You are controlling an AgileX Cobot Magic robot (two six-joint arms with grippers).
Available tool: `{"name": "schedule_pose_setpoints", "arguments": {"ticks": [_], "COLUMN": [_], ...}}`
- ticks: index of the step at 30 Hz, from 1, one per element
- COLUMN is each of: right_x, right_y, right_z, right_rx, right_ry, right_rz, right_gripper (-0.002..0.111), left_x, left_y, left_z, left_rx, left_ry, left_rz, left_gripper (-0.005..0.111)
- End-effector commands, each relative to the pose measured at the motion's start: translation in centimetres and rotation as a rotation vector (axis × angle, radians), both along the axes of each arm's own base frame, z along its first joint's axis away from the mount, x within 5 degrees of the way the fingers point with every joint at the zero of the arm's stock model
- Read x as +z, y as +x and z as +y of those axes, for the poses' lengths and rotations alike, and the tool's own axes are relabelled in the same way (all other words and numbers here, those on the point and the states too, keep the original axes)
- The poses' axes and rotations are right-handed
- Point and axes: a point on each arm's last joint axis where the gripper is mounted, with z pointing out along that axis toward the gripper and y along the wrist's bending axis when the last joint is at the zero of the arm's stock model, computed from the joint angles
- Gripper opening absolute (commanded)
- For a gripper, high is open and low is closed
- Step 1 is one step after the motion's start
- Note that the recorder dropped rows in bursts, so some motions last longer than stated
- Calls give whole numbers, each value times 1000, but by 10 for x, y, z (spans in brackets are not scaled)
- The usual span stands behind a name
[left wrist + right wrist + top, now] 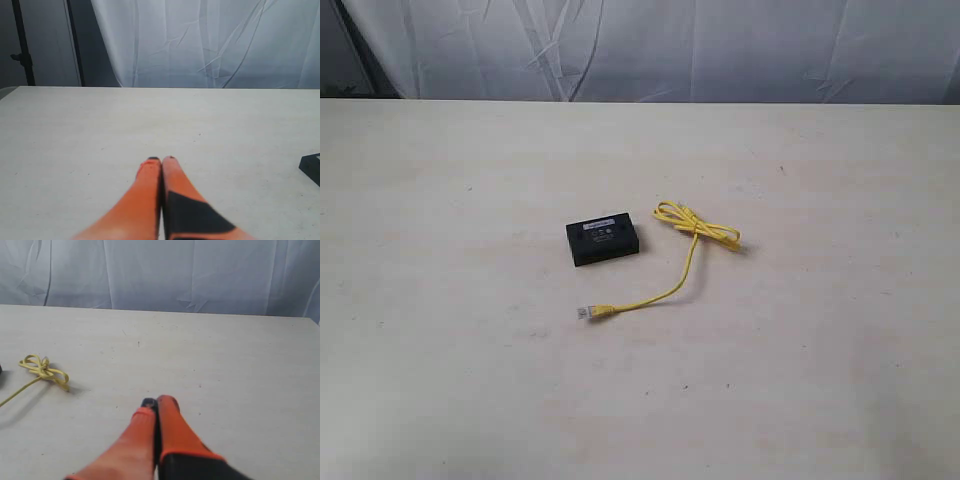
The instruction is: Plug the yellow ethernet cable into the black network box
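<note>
The black network box (603,241) lies flat near the middle of the table, pale label strip on top; one corner of the box (312,166) shows in the left wrist view. The yellow ethernet cable (683,268) lies to its right, with the knotted bundle (697,224) further back and the clear plug (587,312) in front of the box, unplugged. The knotted bundle (44,370) also shows in the right wrist view. My left gripper (161,160) is shut and empty, off to the box's left. My right gripper (158,402) is shut and empty, right of the bundle. Neither arm appears in the exterior view.
A pale wooden table (440,350) spans the exterior view, with a grey-white curtain (720,50) behind its far edge. A dark stand (22,45) rises beyond the table's corner in the left wrist view.
</note>
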Motion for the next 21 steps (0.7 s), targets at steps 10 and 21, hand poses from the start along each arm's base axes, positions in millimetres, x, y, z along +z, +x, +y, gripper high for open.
{"name": "schedule_pose_setpoints", "arguments": {"ticks": [10, 21], "right_x": [1, 44], "right_y": [0, -1], "right_z": [0, -8], "right_rx": [-4, -86], "right_ry": [-2, 481], "right_rz": [-14, -469], "right_gripper": [-1, -1], "left_x": [-2, -1], "left_y": [0, 0], "left_z": [1, 1], "left_rx": [4, 4], "left_ry": [27, 25], "left_rz": [1, -4], "left_gripper": [0, 0]}}
